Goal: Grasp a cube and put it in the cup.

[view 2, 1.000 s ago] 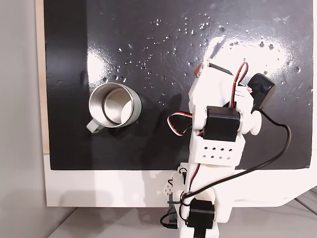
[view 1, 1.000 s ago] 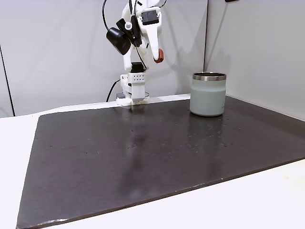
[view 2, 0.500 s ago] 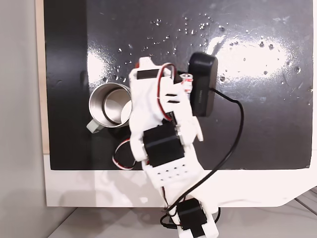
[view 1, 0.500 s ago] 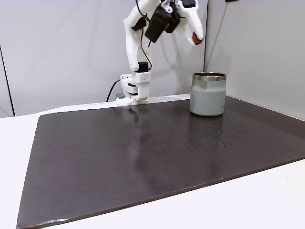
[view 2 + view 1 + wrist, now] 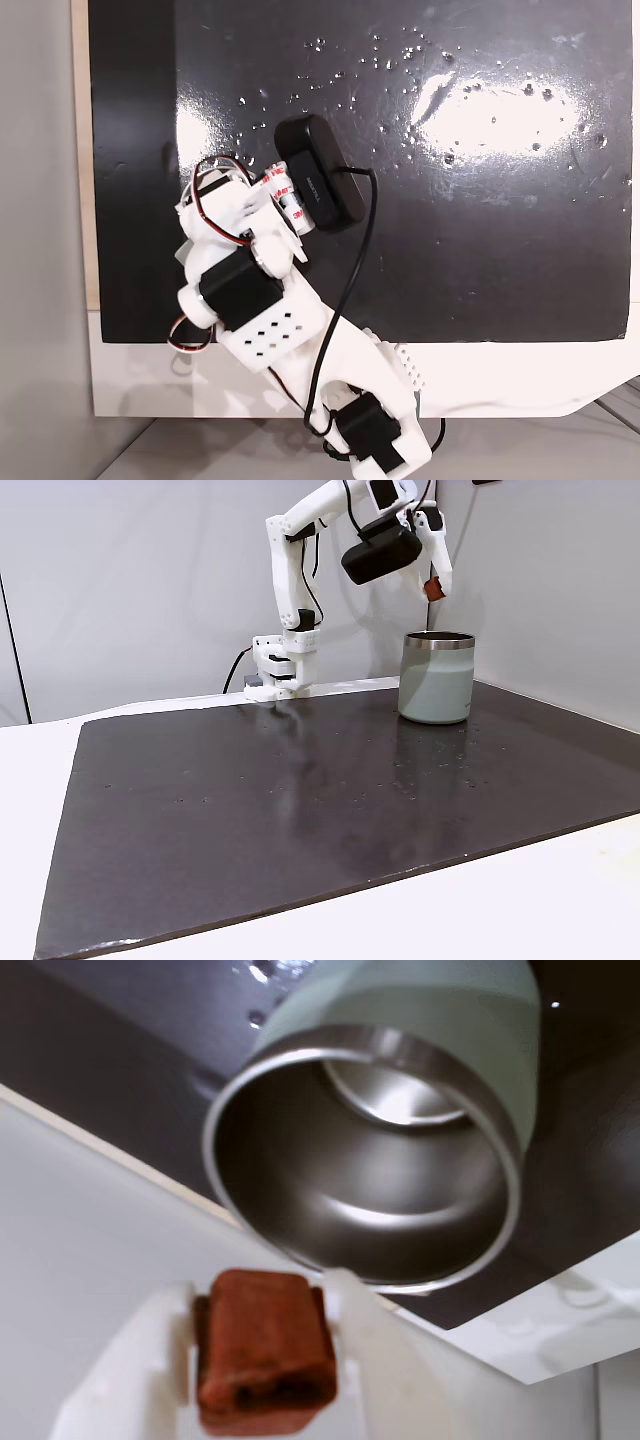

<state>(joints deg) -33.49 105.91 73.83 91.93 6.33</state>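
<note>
Wrist view: fingers (image 5: 340,1360) clamp cube (image 5: 262,1348) above cup (image 5: 400,1020); fingertips cropped.

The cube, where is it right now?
The cube is clamped between the gripper's white fingers, held in the air just above the cup's steel rim, toward the right of the side fixed view.

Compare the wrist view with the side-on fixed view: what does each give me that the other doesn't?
Wrist view alone: the cup's bare steel inside, and the cube pinched between the white fingers, short of the rim. Side-on fixed view alone: the gripper held above the cup's rim, plus the whole arm and dark mat. Both: cube held, not yet dropped.
</note>
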